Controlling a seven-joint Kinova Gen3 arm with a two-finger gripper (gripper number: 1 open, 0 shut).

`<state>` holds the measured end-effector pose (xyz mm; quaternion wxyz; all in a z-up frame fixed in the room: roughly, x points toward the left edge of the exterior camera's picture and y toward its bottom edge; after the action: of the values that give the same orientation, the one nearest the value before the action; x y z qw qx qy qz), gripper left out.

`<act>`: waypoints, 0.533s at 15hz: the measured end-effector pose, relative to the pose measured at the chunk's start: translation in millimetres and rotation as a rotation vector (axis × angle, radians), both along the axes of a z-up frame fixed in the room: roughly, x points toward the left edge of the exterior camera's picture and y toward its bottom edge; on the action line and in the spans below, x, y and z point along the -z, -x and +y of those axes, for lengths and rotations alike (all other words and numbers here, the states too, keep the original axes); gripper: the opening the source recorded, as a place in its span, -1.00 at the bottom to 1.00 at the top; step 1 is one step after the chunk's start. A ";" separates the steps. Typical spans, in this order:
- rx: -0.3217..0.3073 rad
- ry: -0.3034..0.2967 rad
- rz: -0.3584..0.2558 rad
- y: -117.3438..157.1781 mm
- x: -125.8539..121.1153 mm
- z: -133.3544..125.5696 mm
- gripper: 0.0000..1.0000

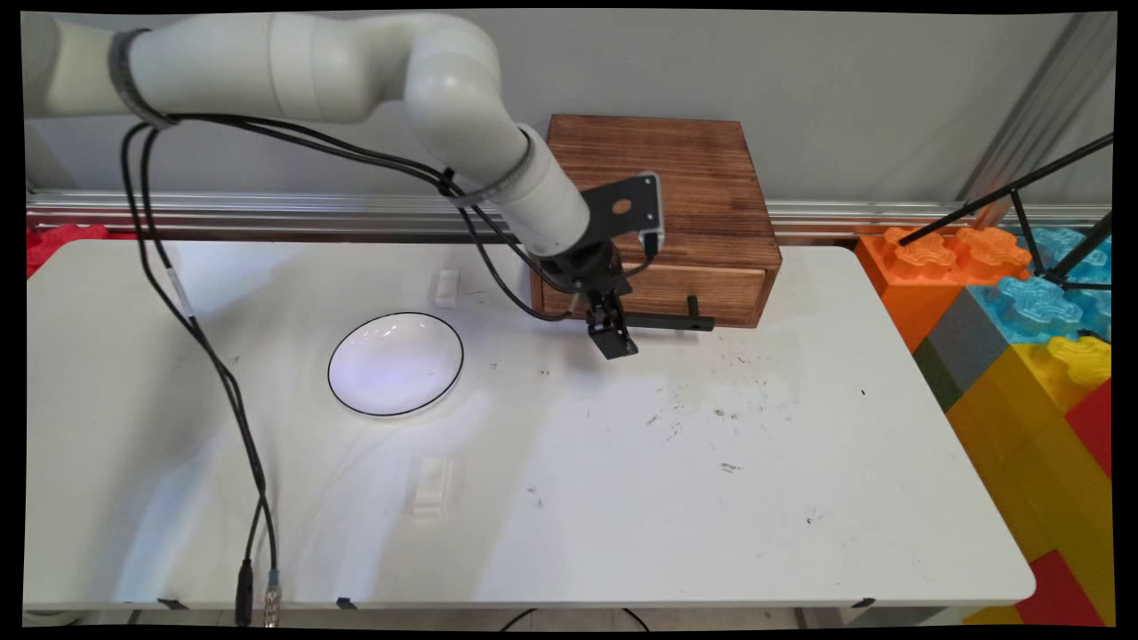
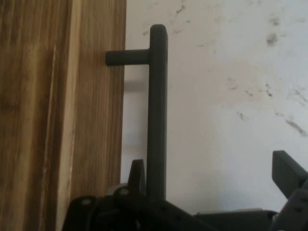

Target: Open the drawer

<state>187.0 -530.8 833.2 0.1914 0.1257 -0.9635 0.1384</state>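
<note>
The gripper (image 1: 613,338) is in motion right at the black bar handle (image 1: 662,322) of the wooden drawer box (image 1: 676,204), fingers spread open. In the hand view, the handle (image 2: 157,110) is straddled: 1 finger (image 2: 136,177) sits between bar and drawer front, the other (image 2: 288,172) well apart. A white plate (image 1: 396,364) is left nearby on the table (image 1: 711,498).

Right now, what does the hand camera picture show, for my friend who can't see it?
A black bar handle on a wooden drawer front runs up the picture, with the black gripper open around its lower end. The white table, speckled with dark scuffs, fills the right side.
</note>
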 end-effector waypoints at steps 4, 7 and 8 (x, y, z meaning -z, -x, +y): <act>0.011 0.011 -0.002 9.8 20.5 -8.2 1.00; 0.012 0.017 -0.004 14.5 32.0 -12.9 1.00; 0.012 0.020 -0.004 16.2 36.2 -14.9 1.00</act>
<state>170.8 -545.7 797.0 0.1915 0.1178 -0.9632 0.1470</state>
